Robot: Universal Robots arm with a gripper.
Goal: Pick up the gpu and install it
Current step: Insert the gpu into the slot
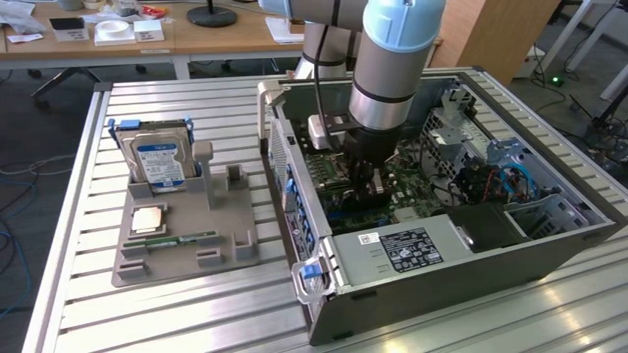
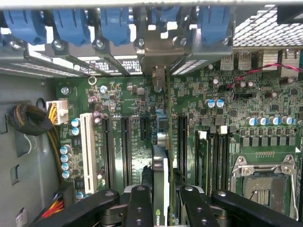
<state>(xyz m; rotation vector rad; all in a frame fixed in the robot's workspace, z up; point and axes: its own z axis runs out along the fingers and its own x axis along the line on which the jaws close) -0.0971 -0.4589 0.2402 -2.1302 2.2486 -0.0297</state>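
The hand (image 2: 161, 201) pinches the gpu (image 2: 161, 161) edge-on between its fingertips, over the motherboard (image 2: 128, 99).

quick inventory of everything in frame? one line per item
PC case: 1, grey, lying open on the slatted table, exterior view's right.
Motherboard: 1, green, inside the case.
gpu: 1, dark, edge-on between the jaws, above the motherboard slots.
Power supply: 1, grey with black label, near corner of the case.
Blue slot latches: several, along the case's rear bracket row.
Parts holder: 1, grey, on the table, exterior view's left.
Hard drive: 1, silver with blue-white label, upright in the holder.
Memory stick: 1, green, flat on the holder.
Table: 1, silver slats.
Arm: 1, grey and light blue, reaching into the case.
gripper: 1, black, closed on the gpu.
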